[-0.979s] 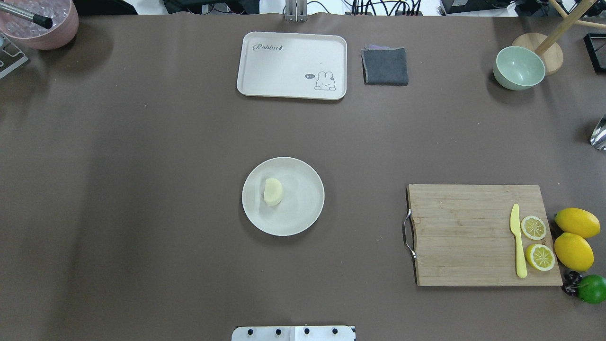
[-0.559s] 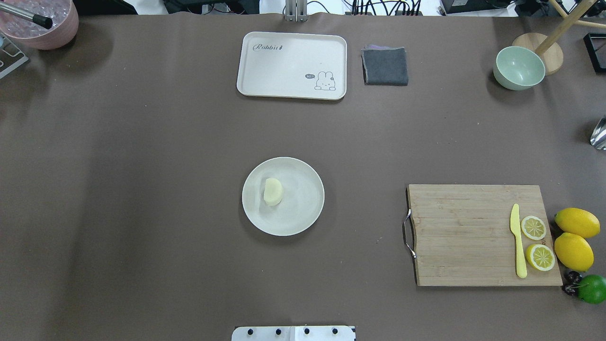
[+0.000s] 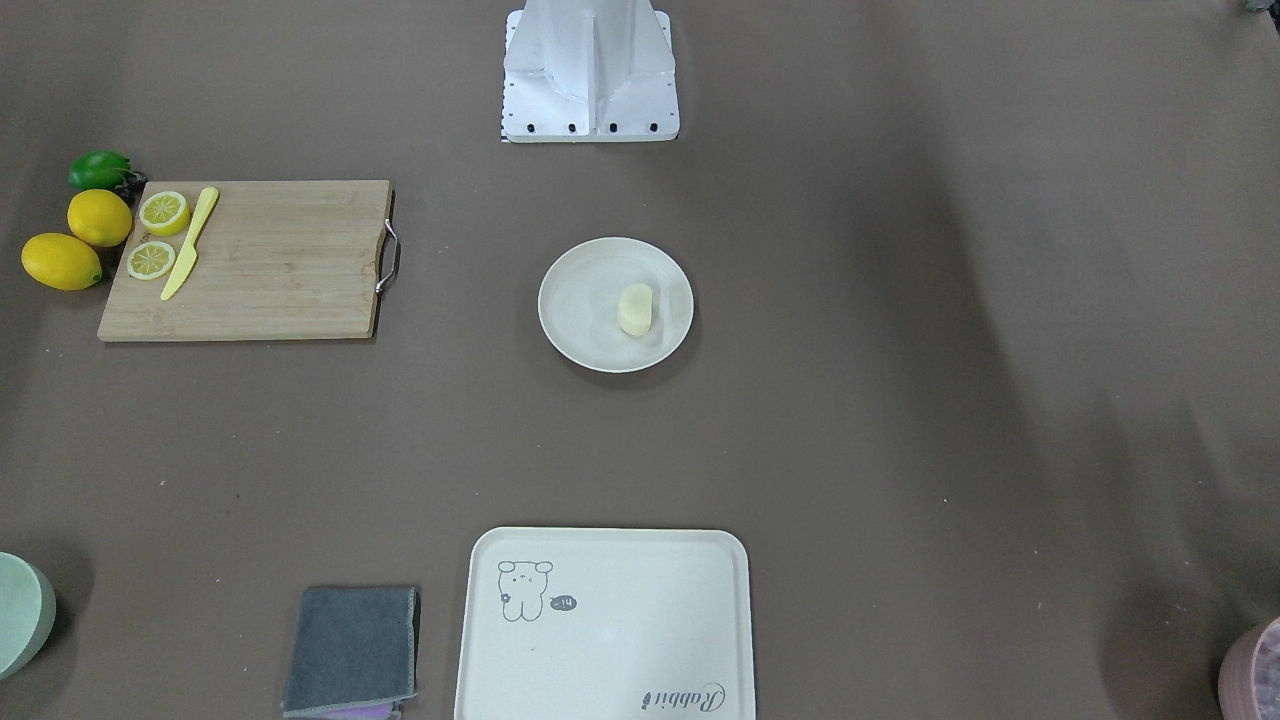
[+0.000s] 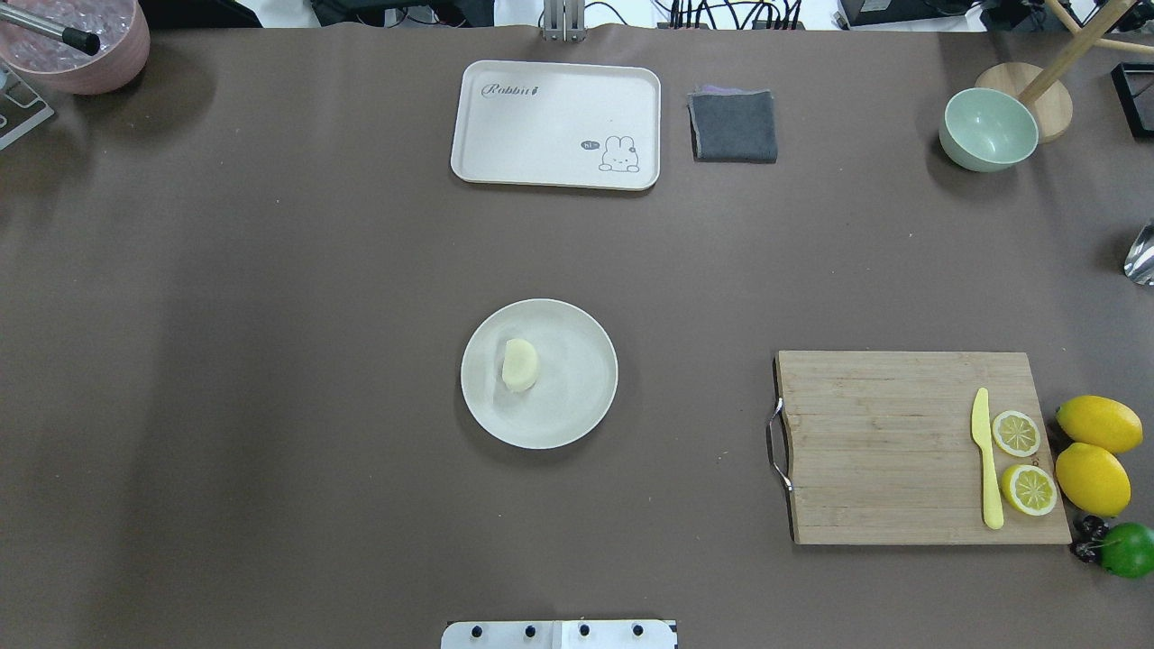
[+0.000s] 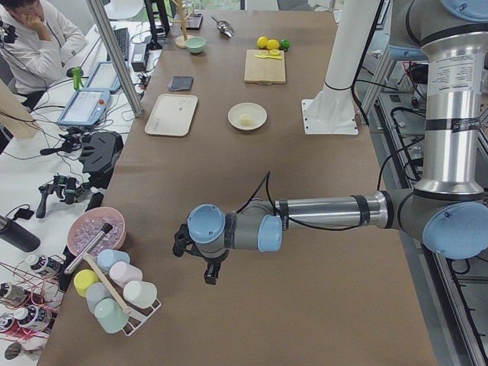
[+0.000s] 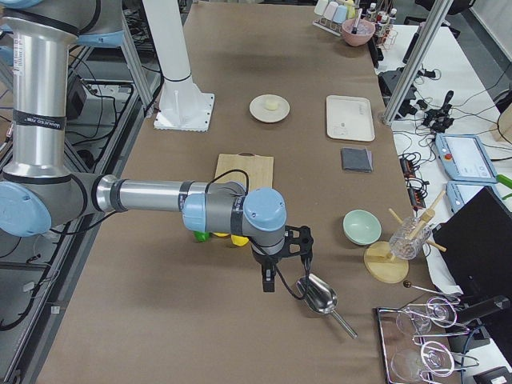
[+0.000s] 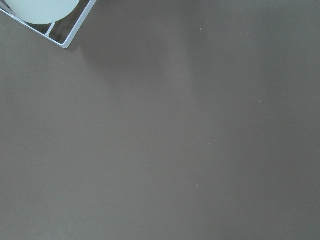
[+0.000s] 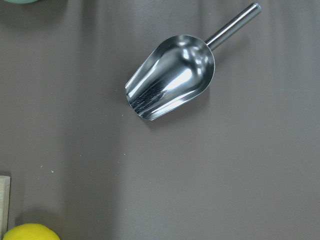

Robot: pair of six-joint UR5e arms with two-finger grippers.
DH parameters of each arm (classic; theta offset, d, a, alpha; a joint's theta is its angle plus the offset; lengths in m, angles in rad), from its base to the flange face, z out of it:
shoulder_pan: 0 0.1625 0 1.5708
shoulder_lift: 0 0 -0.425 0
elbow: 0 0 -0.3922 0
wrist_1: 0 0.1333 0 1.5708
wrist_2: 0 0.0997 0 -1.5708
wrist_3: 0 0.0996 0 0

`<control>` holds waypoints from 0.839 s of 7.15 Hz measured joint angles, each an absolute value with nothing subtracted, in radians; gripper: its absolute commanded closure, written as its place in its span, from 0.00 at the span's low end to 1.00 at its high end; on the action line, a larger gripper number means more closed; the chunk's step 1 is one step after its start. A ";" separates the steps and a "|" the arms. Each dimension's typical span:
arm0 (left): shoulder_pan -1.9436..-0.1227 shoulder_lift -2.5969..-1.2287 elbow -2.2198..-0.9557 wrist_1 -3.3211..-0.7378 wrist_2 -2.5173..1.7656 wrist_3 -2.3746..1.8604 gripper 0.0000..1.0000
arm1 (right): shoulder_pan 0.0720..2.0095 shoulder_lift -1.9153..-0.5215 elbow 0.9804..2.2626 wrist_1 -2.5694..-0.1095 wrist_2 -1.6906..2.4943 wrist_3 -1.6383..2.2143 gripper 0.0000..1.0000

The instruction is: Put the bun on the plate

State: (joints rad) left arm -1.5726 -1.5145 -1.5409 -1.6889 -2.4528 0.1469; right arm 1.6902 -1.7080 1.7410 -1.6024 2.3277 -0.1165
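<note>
The pale cream bun [image 4: 520, 365] lies on the left part of the round off-white plate [image 4: 586, 397] at the table's middle; in the front-facing view the bun [image 3: 635, 308] sits right of the plate's [image 3: 580, 320] centre. Neither gripper is near it. My left gripper [image 5: 200, 259] hangs over bare table at the robot's far left, near the cup rack, and shows only in the exterior left view. My right gripper [image 6: 280, 268] hangs at the far right beside a metal scoop and shows only in the exterior right view. I cannot tell whether either is open or shut.
A cream tray [image 4: 555, 124] and grey cloth [image 4: 734, 126] lie at the far edge. At the right are a green bowl [image 4: 987, 130] and a cutting board [image 4: 883, 451] carrying a yellow knife and lemon slices, with lemons beside it. A metal scoop [image 8: 172, 77] lies under my right wrist.
</note>
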 measured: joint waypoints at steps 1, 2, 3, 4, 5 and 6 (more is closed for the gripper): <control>-1.573 -1.514 -1.540 -1.689 -2.453 0.147 0.02 | 1.690 -1.710 1.744 -1.603 2.329 -0.116 0.00; -1.573 -1.514 -1.540 -1.689 -2.452 0.147 0.02 | 1.690 -1.712 1.744 -1.603 2.330 -0.115 0.00; -1.573 -1.514 -1.539 -1.689 -2.452 0.147 0.02 | 1.690 -1.714 1.745 -1.603 2.331 -0.115 0.00; -1.573 -1.514 -1.539 -1.689 -2.451 0.146 0.02 | 1.690 -1.717 1.746 -1.603 2.330 -0.117 0.00; -1.574 -1.514 -1.539 -1.689 -2.451 0.146 0.02 | 1.690 -1.717 1.747 -1.603 2.328 -0.119 0.00; -1.574 -1.514 -1.539 -1.689 -2.451 0.146 0.02 | 1.690 -1.717 1.751 -1.603 2.325 -0.120 0.00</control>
